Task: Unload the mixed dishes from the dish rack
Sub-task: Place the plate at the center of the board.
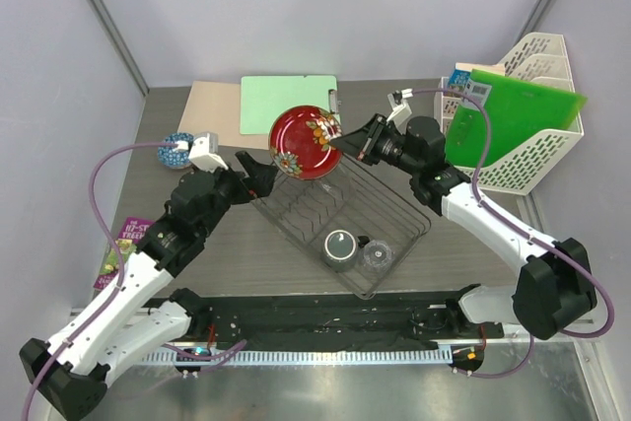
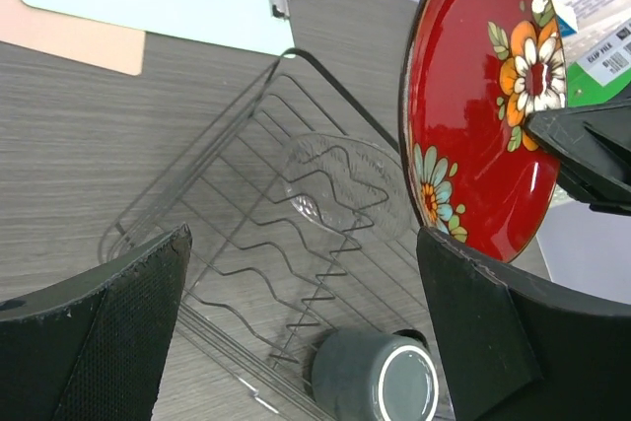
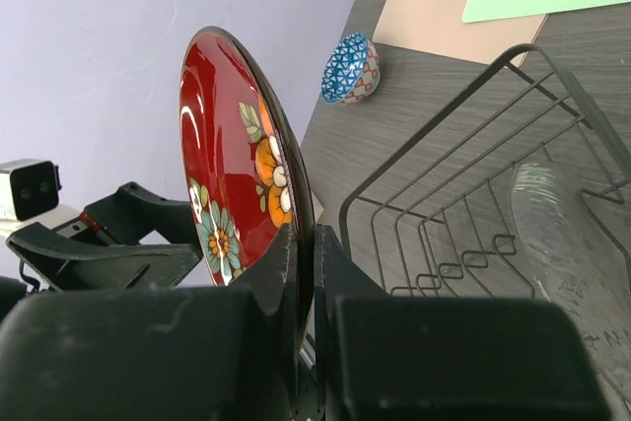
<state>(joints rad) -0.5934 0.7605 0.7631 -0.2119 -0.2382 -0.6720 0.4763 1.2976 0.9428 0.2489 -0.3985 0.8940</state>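
Two grippers in play, and the right gripper is the busy one: its fingers are clamped down on the rim of the red floral plate, holding it up on edge, well off the table and over the upper-left end of the dish rack. In the right wrist view the plate stands nearly vertical, with its rim wedged right into the slot between the two black fingers. The left gripper sits just beside the plate on its left in the top view, jaws spread wide with nothing in them. From its own camera the plate hangs at the upper right, close above one finger, though I can't tell if they touch. Down in the rack, the grey mug and the clear glass cup stand side by side at the lower end. The large clear glass bowl lies among the wires further up and is pretty hard to make out. The blue patterned bowl is out on the table at the left of the top view, well apart from the rack. Toward the top of that frame there's a green clipboard overlapping a tan folder. Over at the right is a white mesh file holder with a green folder stuck in it.
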